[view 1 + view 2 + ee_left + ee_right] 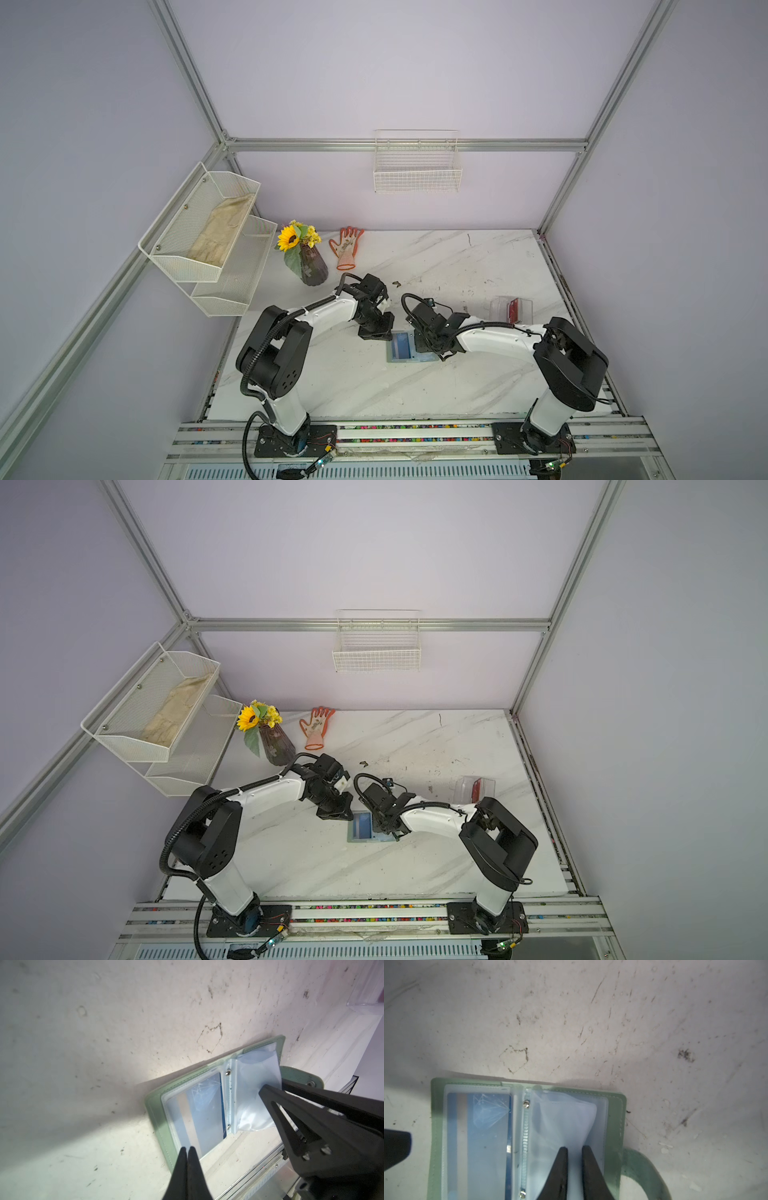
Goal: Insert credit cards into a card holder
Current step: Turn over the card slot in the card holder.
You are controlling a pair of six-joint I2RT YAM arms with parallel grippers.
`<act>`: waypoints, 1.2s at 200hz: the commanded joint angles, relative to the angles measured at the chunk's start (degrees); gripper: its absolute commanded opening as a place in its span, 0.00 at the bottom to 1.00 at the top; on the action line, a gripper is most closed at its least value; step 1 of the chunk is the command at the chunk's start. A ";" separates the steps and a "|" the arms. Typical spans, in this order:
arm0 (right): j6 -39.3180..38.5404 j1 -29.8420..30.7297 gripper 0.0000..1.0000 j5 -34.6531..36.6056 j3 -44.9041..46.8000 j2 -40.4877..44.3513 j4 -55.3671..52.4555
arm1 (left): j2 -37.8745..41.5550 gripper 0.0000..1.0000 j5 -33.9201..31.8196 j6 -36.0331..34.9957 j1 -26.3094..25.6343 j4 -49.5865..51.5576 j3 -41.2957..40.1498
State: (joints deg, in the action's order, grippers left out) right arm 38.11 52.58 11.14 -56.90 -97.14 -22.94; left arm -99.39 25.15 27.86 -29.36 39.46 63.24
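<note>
The sage-green card holder [391,358] [352,840] lies open on the marble table between my two arms. A blue credit card [483,1136] [207,1111] sits inside its left clear sleeve. On the other half a clear sleeve [566,1120] [255,1076] bulges up off the cover. My right gripper [574,1147] [424,343] stands on it, jaws a narrow gap apart with the sleeve's plastic between them. My left gripper [187,1148] [376,332] is shut and empty at the holder's left edge. A red credit card [514,309] [478,789] stands in a clear box.
The holder's snap strap [643,1163] sticks out on its right side. The clear acrylic box [498,306] stands behind the right arm. A sunflower vase [311,266] and an orange glove [347,247] are at the back left, next to white mesh shelves [208,232].
</note>
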 commanded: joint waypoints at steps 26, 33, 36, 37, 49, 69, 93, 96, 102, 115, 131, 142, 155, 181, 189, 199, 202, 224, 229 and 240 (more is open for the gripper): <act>-0.23 0.77 0.17 1.29 -1.78 -0.77 -0.74 | -0.24 0.00 1.06 0.58 0.45 -2.89 -2.61; -0.26 0.80 0.17 1.32 -1.87 -0.77 -0.79 | -0.76 0.00 1.29 0.86 0.45 -3.52 -2.92; -0.23 0.83 0.17 1.34 -1.96 -0.77 -0.79 | -0.98 0.00 1.45 0.92 0.47 -3.89 -3.07; -0.23 0.85 0.17 1.34 -1.97 -0.77 -0.79 | -1.02 0.00 1.51 0.95 0.46 -3.97 -3.10; -0.29 0.95 0.18 1.56 -2.11 -0.61 -0.71 | -1.86 0.00 1.81 1.22 0.45 -4.60 -3.31; -0.49 1.23 0.21 1.83 -2.48 -0.47 -0.75 | -2.82 0.00 2.27 1.32 0.45 -5.42 -3.58; -0.49 1.45 0.22 2.38 -2.85 -0.67 -1.23 | -3.64 0.00 2.36 1.24 0.47 -5.87 -3.79; -0.49 1.52 0.22 2.40 -2.91 -0.81 -1.30 | -3.75 0.00 2.43 1.28 0.45 -5.92 -3.81; -0.49 1.52 0.22 2.49 -2.95 -0.85 -1.32 | -3.93 0.00 2.53 1.32 0.45 -6.13 -3.91; -0.62 1.65 0.22 2.50 -3.14 -1.27 -1.41 | -4.22 0.00 2.68 1.41 0.45 -6.43 -4.10; -0.80 1.73 0.22 2.40 -3.70 -1.79 -1.67 | -4.33 0.00 2.89 1.50 0.45 -6.63 -4.26; -1.01 1.87 0.22 2.44 -4.00 -2.25 -1.91 | -4.33 0.00 2.89 1.50 0.45 -6.68 -4.27; -1.19 1.93 0.25 2.73 -4.60 -2.65 -2.48 | -4.23 0.00 2.89 1.50 0.45 -6.68 -4.20; -1.28 2.34 0.28 3.37 -5.02 -2.93 -3.25 | -4.32 0.00 2.98 1.50 0.45 -6.64 -4.10; -1.28 2.36 0.28 3.37 -4.93 -2.67 -3.17 | -4.32 0.00 2.98 1.50 0.45 -6.68 -4.14; -1.27 2.40 0.27 3.31 -4.97 -2.53 -3.00 | -4.40 0.00 2.97 1.50 0.45 -6.67 -4.24; -1.24 2.44 0.27 3.25 -4.97 -2.34 -2.99 | -4.40 0.00 2.98 1.50 0.45 -6.67 -4.19; -1.36 2.47 0.25 2.88 -5.12 -1.83 -2.81 | -4.32 0.00 2.98 1.50 0.47 -6.65 -4.27; -1.41 2.47 0.24 2.69 -5.11 -1.74 -2.74 | -4.31 0.00 2.98 1.50 0.45 -6.68 -4.27; -1.54 2.53 0.24 2.63 -5.38 -1.56 -2.90 | -4.27 0.00 2.98 1.43 0.44 -6.68 -4.31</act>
State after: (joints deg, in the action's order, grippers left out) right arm 36.71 54.52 13.17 -61.06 -99.61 -24.29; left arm -103.28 27.29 28.95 -29.26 33.91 61.01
